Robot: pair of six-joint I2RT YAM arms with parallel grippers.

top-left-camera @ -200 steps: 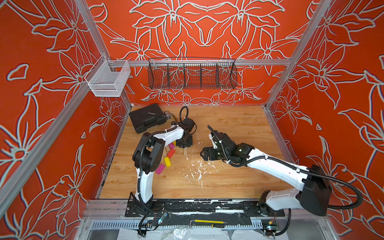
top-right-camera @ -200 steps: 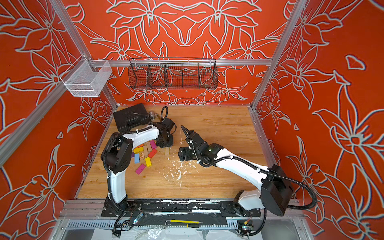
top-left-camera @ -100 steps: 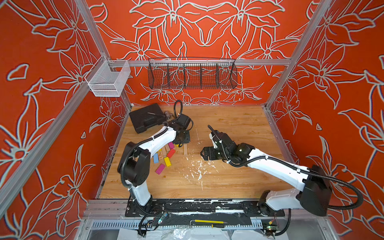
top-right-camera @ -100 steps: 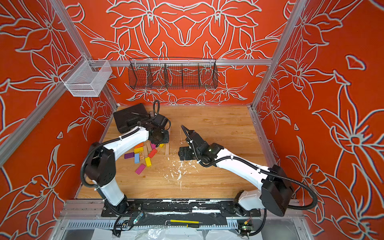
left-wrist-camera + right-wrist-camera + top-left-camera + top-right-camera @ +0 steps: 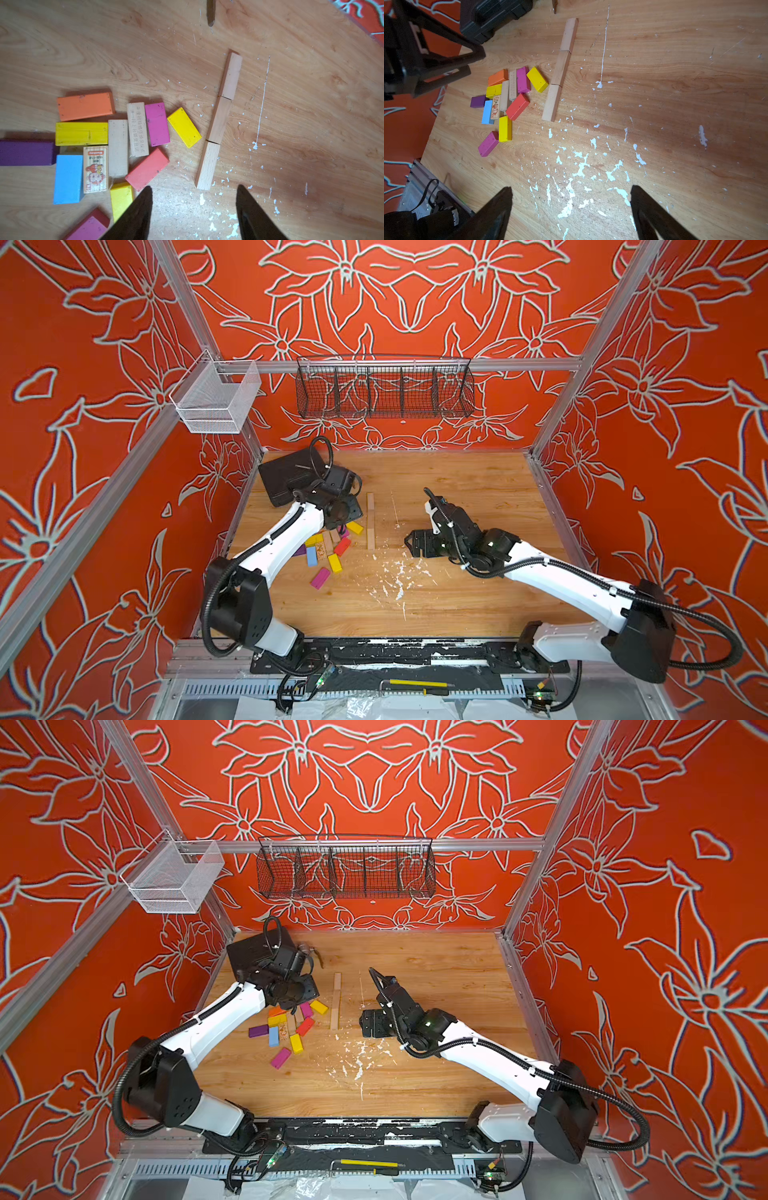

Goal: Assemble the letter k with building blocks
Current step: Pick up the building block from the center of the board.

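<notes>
Three pale bars (image 5: 220, 120) lie end to end in one near-straight line, mid-counter. The coloured blocks (image 5: 326, 549) are bunched flat betw. that line and the left edge of the counter (image 5: 457, 605). A yellow block (image 5: 184, 127) sits closest to the line, w/ a small gap, not touching. A magenta block (image 5: 488, 143) is the outlier on the near side. A black case (image 5: 286, 479) fills the far-left corner, so the left side is tight. Right of the line there's only bare wood w/ white flecks (image 5: 579, 166), so plenty of room out to the right wall and the far edge.

Left end effector (image 5: 193, 192) is released. Its tips are apart over bare counter just past one end of the line, w/ nothing betw. them. Right end effector (image 5: 572, 189) hangs over the flecks, right of the line, spread wide and empty.

Vs 1 s ago: the left end effector sat over the line w/ narrower jaws. It has now pulled back toward the case, and its elbow has dropped low toward the left wall. Right arm has shifted slightly to the right.
</notes>
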